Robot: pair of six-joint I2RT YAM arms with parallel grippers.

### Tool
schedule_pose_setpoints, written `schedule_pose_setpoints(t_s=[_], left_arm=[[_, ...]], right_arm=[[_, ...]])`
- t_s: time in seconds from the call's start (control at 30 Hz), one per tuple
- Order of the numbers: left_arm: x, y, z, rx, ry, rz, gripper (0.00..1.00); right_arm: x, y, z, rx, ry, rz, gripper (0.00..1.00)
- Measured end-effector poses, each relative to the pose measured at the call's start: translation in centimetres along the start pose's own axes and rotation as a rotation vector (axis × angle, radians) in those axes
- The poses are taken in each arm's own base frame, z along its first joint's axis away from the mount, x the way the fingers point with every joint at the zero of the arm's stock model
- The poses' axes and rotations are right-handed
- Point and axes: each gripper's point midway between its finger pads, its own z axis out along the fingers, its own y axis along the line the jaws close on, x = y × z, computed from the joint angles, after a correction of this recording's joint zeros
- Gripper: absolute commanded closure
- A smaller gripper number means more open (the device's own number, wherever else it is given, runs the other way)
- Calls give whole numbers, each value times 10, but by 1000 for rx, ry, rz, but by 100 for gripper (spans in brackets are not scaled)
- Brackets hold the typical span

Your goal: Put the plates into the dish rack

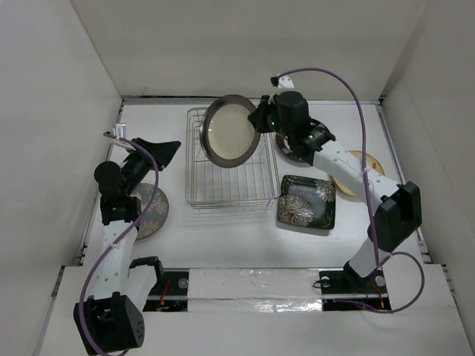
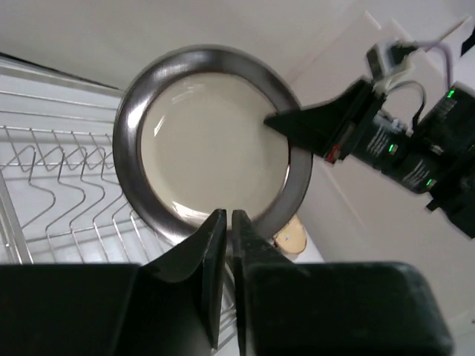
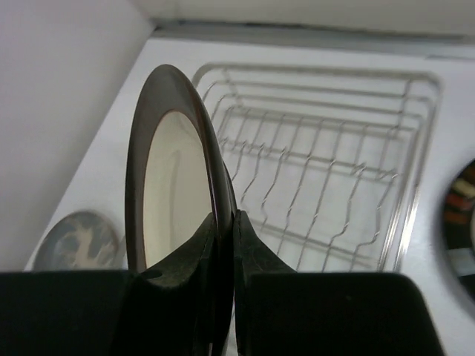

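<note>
The right tool (image 3: 225, 216) is pinching the rim of the dark-rimmed cream plate (image 3: 174, 185). Its wrist view shows the plate edge-on and upright above the dish rack (image 3: 326, 185); whether the plate's lower edge touches the wires is hard to tell. The left wrist view shows that plate's face, with the left tool (image 2: 225, 216) near its rim but apart from it, fingers slightly spread and holding nothing. Only the top view shows the black square plate (image 1: 306, 202) just right of the dish rack, which stands toward the table's far edge; a speckled plate (image 1: 152, 211) lies by the left edge
</note>
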Motion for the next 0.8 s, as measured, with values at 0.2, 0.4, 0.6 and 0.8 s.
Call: schedule_pose_setpoints(t_s=[0.2,0.4,0.6,0.8], left_arm=[[21,-15,6,25,81,41,100],[31,-24,9,30,128,70,100],[37,-18,11,15,150,56,100],[38,-15,12,5,154,48,100]], right_arm=[[-55,-3,25,264,-106,-128,100],[-51,-8,39,461,-92,-225,100],[-17,1,60,545,-40,-303,100],[-7,7,68,585,-37,-364,100]])
